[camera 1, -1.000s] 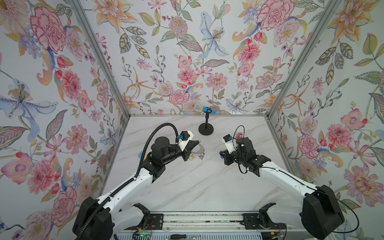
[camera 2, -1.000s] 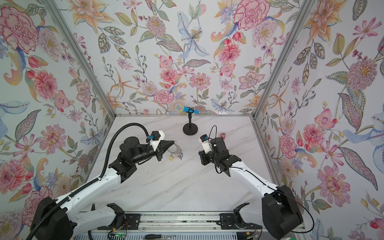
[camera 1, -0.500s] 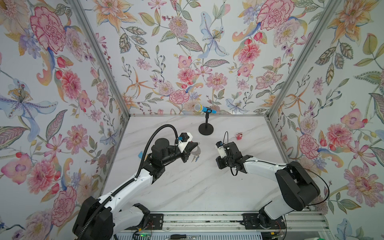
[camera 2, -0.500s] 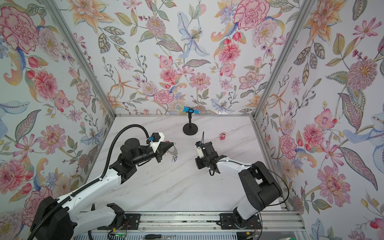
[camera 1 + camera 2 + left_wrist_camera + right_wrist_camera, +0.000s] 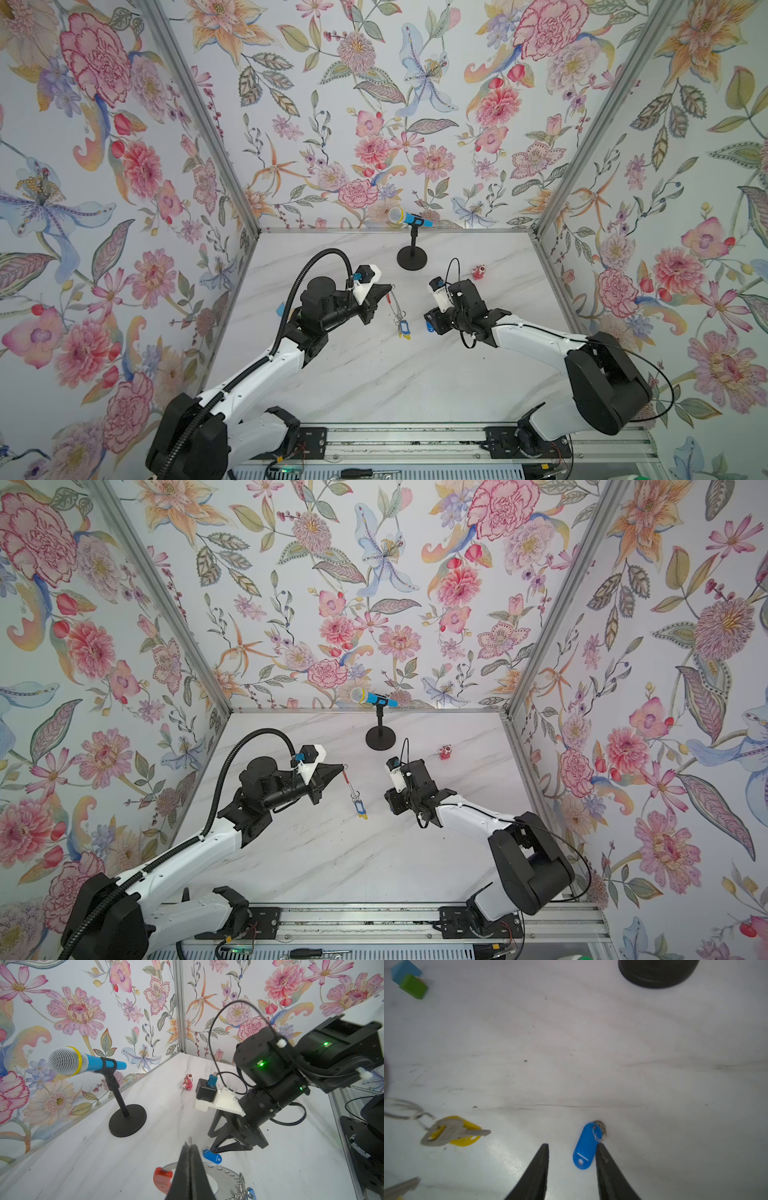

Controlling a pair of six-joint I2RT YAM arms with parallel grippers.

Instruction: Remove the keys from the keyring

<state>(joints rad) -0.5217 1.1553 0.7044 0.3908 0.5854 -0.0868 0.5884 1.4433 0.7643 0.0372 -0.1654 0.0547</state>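
Keyring clamped at its red-sleeved end in the left hand, whose fingers are pressed fully together on the thin grey hoop. From the hoop's lower end hangs a cluster of keys, between the two arms in both top views. Among them is a yellow-tagged key on a small split ring.

The right hand points down at the marble tabletop with its fingers parted and nothing in its grip. A blue-tagged key lies flat on the tabletop between those fingers, apart from the keyring, with its tag just beside one finger. The hanging keys are near this hand, on the side towards the left arm.

Towards the back wall stand a blue-handled microphone on its black round-based stand and a small red-pink toy figure, both well apart from the hands. The right wrist view also shows a green block touching a blue block on the tabletop.
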